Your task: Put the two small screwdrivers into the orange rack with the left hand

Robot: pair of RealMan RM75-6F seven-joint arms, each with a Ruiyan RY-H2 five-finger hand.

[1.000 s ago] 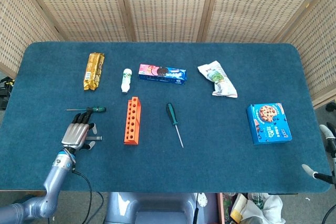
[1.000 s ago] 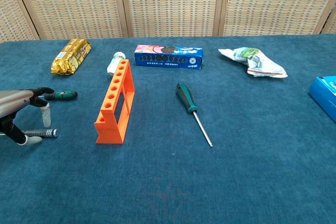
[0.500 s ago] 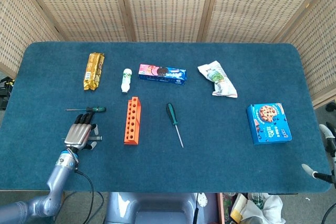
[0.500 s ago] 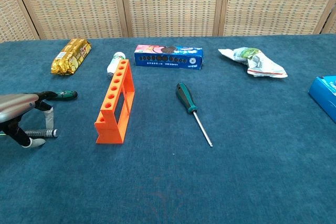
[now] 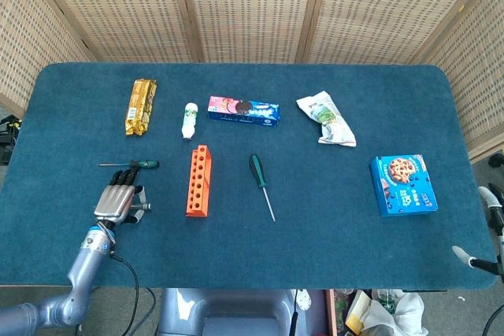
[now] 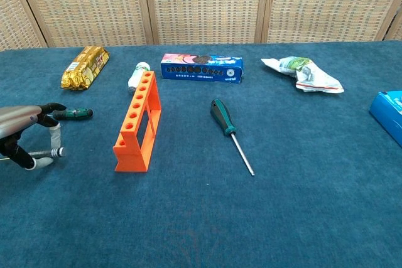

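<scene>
Item: left robot hand (image 6: 25, 135), at the near-left of the counter (image 5: 331, 226). Over the preceding second it drew slightly back and up; the grey-handled small screwdriver (image 6: 45, 153), earlier lying on the cloth under the fingers, now sat pinched between thumb and fingers, seemingly just clear of the surface. Judged: first pick secured, carry to the rack not yet begun.

Item: second small screwdriver (image 5: 130, 164), green handle, flat on the cloth just beyond the left robot hand, unmoved.

Item: orange rack (image 5: 198, 180), upright, holes all vacant, right of the left robot hand and apart from it.

Item: right robot hand, visible at the right edge of the head view; open and idle.

Item: larger green screwdriver (image 5: 261, 184), right of the rack; not a task piece by size.

Surface: counter covered in dark blue cloth. On it, far side: gold snack packet (image 5: 141, 105), small white bottle (image 5: 189, 120), blue biscuit box (image 5: 243, 110), crumpled white-green bag (image 5: 327, 119); right side: blue cookie box (image 5: 403, 185).

Room: woven cane screen panels (image 5: 252, 5) in pale wooden frames behind and beside the counter.
</scene>
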